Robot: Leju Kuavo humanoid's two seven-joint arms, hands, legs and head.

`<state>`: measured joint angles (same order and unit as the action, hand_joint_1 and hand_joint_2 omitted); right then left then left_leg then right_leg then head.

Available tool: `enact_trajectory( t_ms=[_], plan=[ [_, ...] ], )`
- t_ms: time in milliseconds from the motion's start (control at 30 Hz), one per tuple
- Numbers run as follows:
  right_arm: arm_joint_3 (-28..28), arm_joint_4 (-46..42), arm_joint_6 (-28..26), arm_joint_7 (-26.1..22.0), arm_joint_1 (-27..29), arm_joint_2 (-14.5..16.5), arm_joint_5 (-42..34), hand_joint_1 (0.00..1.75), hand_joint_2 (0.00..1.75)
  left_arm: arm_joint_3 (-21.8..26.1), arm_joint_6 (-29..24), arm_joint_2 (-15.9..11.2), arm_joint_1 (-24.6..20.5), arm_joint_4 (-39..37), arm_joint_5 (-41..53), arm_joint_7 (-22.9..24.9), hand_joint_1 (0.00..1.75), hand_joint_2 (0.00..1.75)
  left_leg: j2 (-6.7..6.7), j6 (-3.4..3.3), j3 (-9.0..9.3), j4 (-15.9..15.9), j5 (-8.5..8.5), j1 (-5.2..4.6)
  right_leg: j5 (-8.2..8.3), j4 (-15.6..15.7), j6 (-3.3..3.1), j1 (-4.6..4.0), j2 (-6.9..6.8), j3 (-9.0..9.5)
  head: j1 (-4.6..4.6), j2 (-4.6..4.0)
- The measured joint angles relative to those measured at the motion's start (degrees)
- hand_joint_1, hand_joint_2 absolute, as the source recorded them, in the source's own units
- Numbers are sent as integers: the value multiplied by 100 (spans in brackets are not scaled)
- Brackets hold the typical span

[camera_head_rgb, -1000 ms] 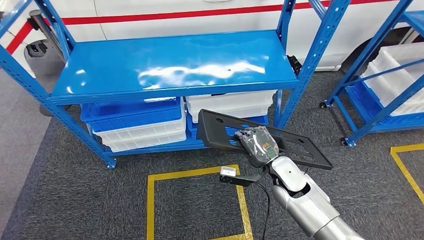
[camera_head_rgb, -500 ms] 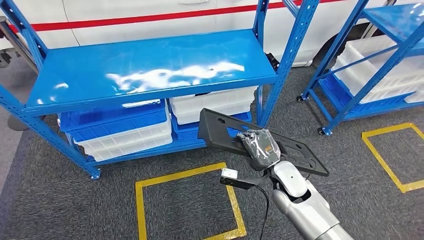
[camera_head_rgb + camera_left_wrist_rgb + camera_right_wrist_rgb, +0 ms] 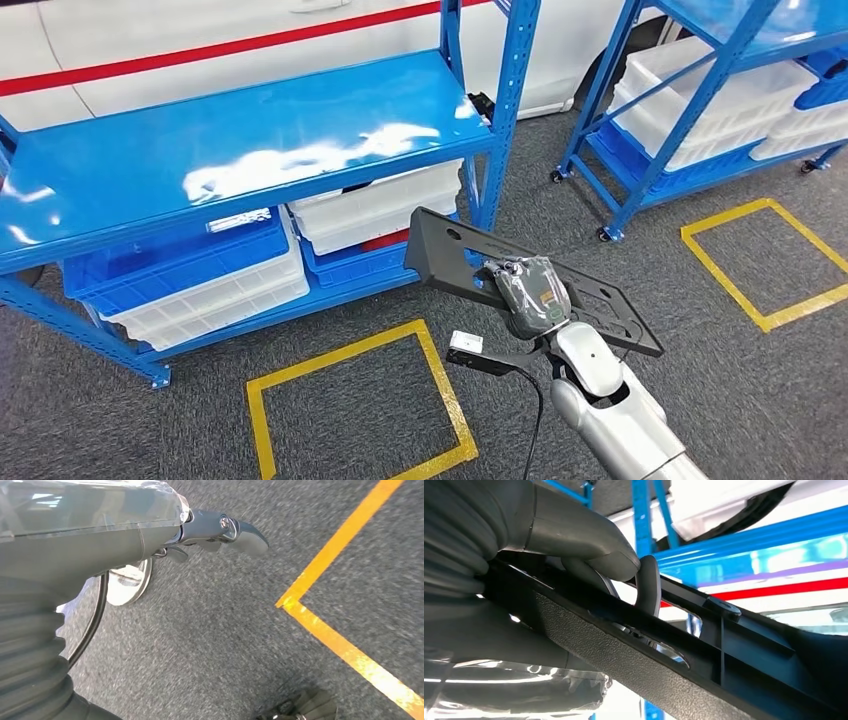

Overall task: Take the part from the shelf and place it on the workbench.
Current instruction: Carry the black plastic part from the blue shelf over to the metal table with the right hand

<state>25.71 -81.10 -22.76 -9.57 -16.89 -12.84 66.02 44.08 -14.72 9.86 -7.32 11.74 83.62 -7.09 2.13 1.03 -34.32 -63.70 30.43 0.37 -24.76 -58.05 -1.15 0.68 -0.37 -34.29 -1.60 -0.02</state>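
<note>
A flat black plastic part (image 3: 450,250) with slots and holes hangs tilted above the carpet, in front of the blue shelf (image 3: 250,150). My right hand (image 3: 525,290) grips it near its middle. In the right wrist view the thumb and fingers of the right hand (image 3: 574,535) clamp the part's textured edge (image 3: 624,655). My left hand (image 3: 220,530) hangs over the grey carpet with its thumb stretched out and nothing in it.
White bins (image 3: 375,205) and blue bins (image 3: 180,265) fill the shelf's lower level. A second blue rack (image 3: 700,90) with white bins stands at the right. Yellow floor squares (image 3: 350,410) (image 3: 770,260) mark the carpet. A white vehicle (image 3: 200,40) is behind.
The whole picture has shifted left, so the camera has turned right; more of the right-hand rack and yellow square show. My right hand still holds the black part the same way.
</note>
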Motion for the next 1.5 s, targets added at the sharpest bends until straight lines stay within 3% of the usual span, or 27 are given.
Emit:
enact_trajectory(
  t_ms=[67, 100, 133, 200, 267, 333, 400, 467, 533, 600, 633, 667, 733, 800, 833, 900, 967, 1000, 1067, 1133, 1167, 1200, 1233, 1300, 1367, 1433, 1500],
  plan=[
    [-3, -6, -5, 0, 15, 2, -1, 175, 175, -14, -2, -1, 14, 0, 5, 14, 0, 175, -128, 17, -338, -789, 365, 2, 15, -3, -27, -7, 94, -19, 0, 0],
    [-5, -5, -6, 0, 32, 3, 0, 175, 175, -20, -2, -1, 22, 0, 10, 20, 0, 175, -147, 19, -455, -1056, 434, 3, 19, -8, -32, -12, 152, -27, 0, 0],
    [-7, -5, -7, 0, 51, 3, 1, 175, 175, -25, -2, -1, 28, 0, 14, 25, 0, 175, -156, 13, -480, -1117, 390, 3, 22, -17, -34, -15, 214, -32, 0, 0],
    [-13, -9, -13, -1, 86, 3, 1, 175, 175, -31, -2, -1, 26, 0, 20, 32, 0, 175, -207, -24, -218, -565, 17, 3, 21, -43, -29, -17, 341, -34, 0, 0],
    [-22, -16, -25, -2, 116, 5, 1, 175, 175, -34, -5, -10, 22, 0, 13, 39, 0, 175, -438, -77, 128, 193, -285, 13, 25, -75, 5, -16, 453, -64, 0, 0],
    [-38, -22, -34, -3, 150, 9, 2, 175, 175, -34, -17, -20, 26, 0, 1, 42, 0, 175, -591, -108, 238, 491, -337, 6, 57, -89, 80, 7, 556, -128, -1, 0],
    [-64, -22, -37, -4, 190, 9, 2, 175, 175, -34, -33, -19, 32, 0, -16, 42, 0, 175, -504, -145, 238, 544, -373, 9, 94, -95, 162, 30, 641, -176, -1, 0],
    [-88, -19, -36, -12, 192, 17, -5, 175, 175, -33, -52, -22, 30, 0, -42, 37, 0, 175, -385, -213, 263, 622, -430, 34, -19, -293, 213, 7, 477, -284, 0, 0],
    [-98, -6, -32, -28, 144, 34, -18, 175, 175, -32, -64, -27, 36, 0, -68, 28, 0, 175, -260, -254, 269, 659, -460, 30, -362, -905, 245, -7, 196, -578, 1, 0],
    [-98, 22, -28, -38, 115, 56, -22, 175, 175, -31, -65, -27, 58, 0, -99, 25, 0, 175, -141, -259, 252, 655, -462, 19, -637, -1559, 272, 17, 89, -878, 0, 0],
    [-98, 40, -26, -44, 114, 71, -22, 175, 175, -31, -65, -27, 69, 0, -113, 25, 0, 175, -87, -258, 247, 654, -461, 19, -634, -1660, 281, 31, 67, -911, 0, 0],
    [-97, 57, -25, -49, 112, 87, -19, 175, 175, -30, -65, -27, 74, 0, -127, 25, 0, 175, -34, -253, 246, 651, -459, 19, -530, -1536, 286, 43, 43, -827, 0, 0],
    [-95, 82, -23, -68, 84, 130, -10, 175, 175, -30, -68, -26, 77, 0, -151, 24, 0, 175, 62, -225, 254, 640, -444, 16, -202, -763, 272, 51, -98, -385, 0, 0],
    [-88, 105, -20, -87, 23, 182, -5, 175, 175, -28, -81, -26, 77, 0, -173, 21, 0, 175, 142, -167, 253, 618, -420, -11, -34, -147, 212, 12, -229, -59, -1, 0],
    [-85, 121, -19, -95, -8, 205, -5, 175, 175, -28, -89, -27, 80, 0, -179, 18, 0, 175, 178, -135, 253, 612, -412, -24, -39, -57, 178, -11, -245, -26, -1, 0],
    [-81, 160, -17, -110, -47, 230, -7, 175, 175, -28, -107, -28, 85, 0, -186, 1, 0, 175, 241, -68, 256, 612, -398, -29, -18, -42, 107, -26, -143, -43, 0, 0],
    [-81, 196, -19, -119, -77, 262, -13, 175, 175, -28, -127, -28, 90, 0, -184, -18, 0, 175, 150, -11, 200, 463, -265, -7, 13, -10, 32, -9, -62, -43, -1, 0],
    [-81, 208, -21, -118, -92, 281, -15, 175, 175, -28, -134, -28, 97, 0, -181, -23, 0, 175, 55, 8, 101, 233, -115, 6, 26, 3, -2, 3, -26, -41, -1, 0],
    [-81, 224, -33, -110, -91, 319, -14, 175, 175, -28, -142, -29, 124, 0, -173, -24, 0, 175, -111, 26, -235, -536, 267, 16, 33, 0, -41, -7, 61, -50, -1, 0],
    [-81, 226, -52, -91, -32, 352, 5, 175, 175, -28, -139, -28, 151, 0, -168, -15, 0, 175, -157, 29, -494, -1080, 411, 17, 33, -13, -49, -19, 174, -55, 0, 0],
    [-81, 223, -61, -80, 4, 364, 18, 175, 175, -28, -137, -28, 158, 0, -166, -10, 0, 175, -164, 22, -484, -1035, 313, 17, 32, -25, -48, -22, 236, -56, 0, 0],
    [-82, 215, -67, -70, 36, 373, 31, 175, 175, -28, -133, -27, 160, 0, -157, -4, 0, 175, -184, 8, -368, -761, 118, 19, 28, -38, -43, -23, 299, -55, 0, 0],
    [-83, 203, -73, -63, 62, 381, 44, 175, 175, -28, -131, -27, 160, 0, -146, 2, 0, 175, -260, -13, -190, -350, -104, 21, 22, -55, -34, -22, 364, -57, 0, 0],
    [-91, 175, -94, -54, 94, 390, 65, 175, 175, -28, -128, -26, 158, 0, -124, 22, 0, 175, -471, -50, 107, 328, -358, 33, 18, -87, 9, -26, 484, -86, -1, 0],
    [-112, 155, -116, -51, 129, 391, 74, 175, 175, -28, -127, -21, 155, 0, -111, 38, 0, 175, -549, -76, 186, 505, -368, 22, 40, -93, 77, -12, 586, -128, -1, 0],
    [-170, 142, -127, -51, 177, 373, 67, 175, 175, -27, -124, -16, 145, 0, -96, 46, 0, 175, -447, -132, 204, 548, -405, 23, 51, -96, 150, 6, 626, -153, -1, 0],
    [-249, 128, -136, -57, 208, 326, 30, 175, 175, -27, -111, -8, 119, 0, -76, 51, 0, 175, -335, -206, 225, 610, -448, 41, -111, -337, 202, 2, 420, -270, 0, 0]
  ],
)
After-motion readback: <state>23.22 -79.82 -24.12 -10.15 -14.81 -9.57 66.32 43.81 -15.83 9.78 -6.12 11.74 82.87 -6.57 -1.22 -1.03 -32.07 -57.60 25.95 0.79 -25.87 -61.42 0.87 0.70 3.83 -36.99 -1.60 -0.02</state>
